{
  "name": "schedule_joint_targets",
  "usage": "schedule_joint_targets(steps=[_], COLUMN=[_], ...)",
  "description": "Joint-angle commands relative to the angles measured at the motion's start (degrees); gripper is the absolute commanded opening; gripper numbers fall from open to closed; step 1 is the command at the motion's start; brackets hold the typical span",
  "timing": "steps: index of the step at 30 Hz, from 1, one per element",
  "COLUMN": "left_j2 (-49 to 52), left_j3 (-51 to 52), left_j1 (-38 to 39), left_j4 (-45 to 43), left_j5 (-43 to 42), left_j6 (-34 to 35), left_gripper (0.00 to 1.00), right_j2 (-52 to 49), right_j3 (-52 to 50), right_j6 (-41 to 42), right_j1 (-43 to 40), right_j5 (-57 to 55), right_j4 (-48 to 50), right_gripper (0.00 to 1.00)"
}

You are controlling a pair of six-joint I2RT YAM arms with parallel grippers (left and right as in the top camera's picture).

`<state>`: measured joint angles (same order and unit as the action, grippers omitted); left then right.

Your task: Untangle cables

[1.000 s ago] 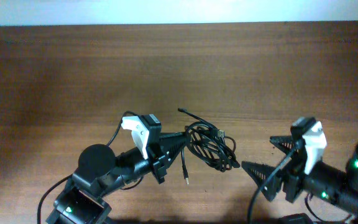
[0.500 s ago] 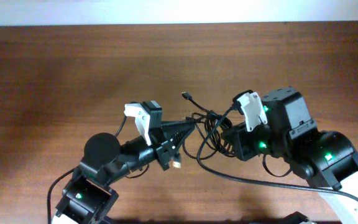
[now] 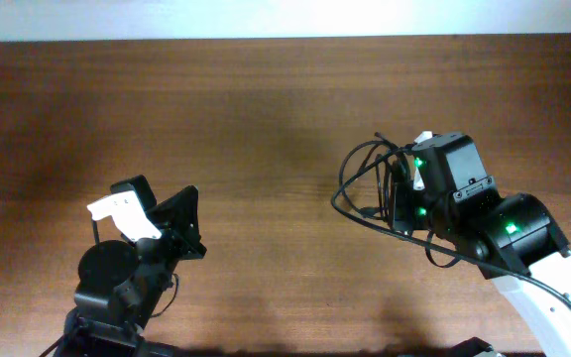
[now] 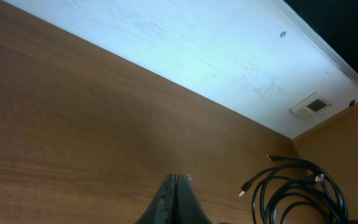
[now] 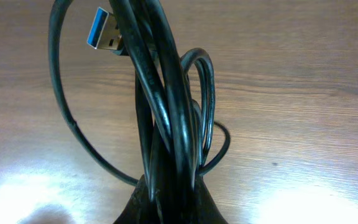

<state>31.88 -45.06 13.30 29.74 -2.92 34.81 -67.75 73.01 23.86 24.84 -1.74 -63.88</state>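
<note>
The cables (image 3: pixel 363 175) are thin glossy black cords bunched in loops at centre right of the overhead view. My right gripper (image 3: pixel 397 194) is shut on the bundle. In the right wrist view the cables (image 5: pixel 166 106) rise out of my right gripper (image 5: pixel 169 190) above the wood, with a blue-tongued metal plug (image 5: pixel 103 30) at the top. My left gripper (image 3: pixel 190 213) is shut and holds nothing, far to the left of the bundle. From the left wrist view my left gripper (image 4: pixel 176 182) shows its pressed fingers, and the cables (image 4: pixel 294 190) with a small plug end (image 4: pixel 243 186) lie at lower right.
The brown wooden table (image 3: pixel 266 109) runs back to a white wall (image 4: pixel 216 50). A thicker black wire (image 3: pixel 523 280) trails along the right arm. The left arm's base (image 3: pixel 192 356) sits at the front left edge.
My right gripper swung in from the front right, shut on the cable bundle and carried it rightward. My left arm drew back to the lower left, away from the cables.
</note>
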Motion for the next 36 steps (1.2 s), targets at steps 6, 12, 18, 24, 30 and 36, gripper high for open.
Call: schedule_joint_targets(steps=[6, 12, 18, 24, 30, 36], left_j2=[0.2, 0.2, 0.3, 0.3, 0.3, 0.3], left_j3=[-0.2, -0.2, -0.1, -0.1, -0.1, -0.1], left_j1=[-0.3, -0.3, -0.3, -0.3, -0.3, -0.3], left_j4=[0.5, 4.7, 5.0, 4.9, 5.1, 5.6], left_j5=[-2.8, -2.8, -2.8, -2.9, -3.4, -3.7], left_j6=[0.5, 0.5, 0.5, 0.6, 0.6, 0.6], left_gripper=[0.03, 0.15, 0.56, 0.75, 0.82, 0.91], right_j2=[0.1, -0.4, -4.0, -7.3, -9.2, -11.2], right_j3=[0.3, 0.3, 0.3, 0.3, 0.3, 0.3], right_j6=[0.5, 0.7, 0.7, 0.6, 0.6, 0.6], right_j1=[0.2, 0.2, 0.2, 0.3, 0.3, 0.3], right_j5=[10.4, 10.4, 19.5, 27.9, 29.6, 29.6], right_j4=[2.4, 2.4, 2.5, 4.7, 5.9, 5.8], right_gripper=[0.04, 0.04, 0.04, 0.04, 0.55, 0.99])
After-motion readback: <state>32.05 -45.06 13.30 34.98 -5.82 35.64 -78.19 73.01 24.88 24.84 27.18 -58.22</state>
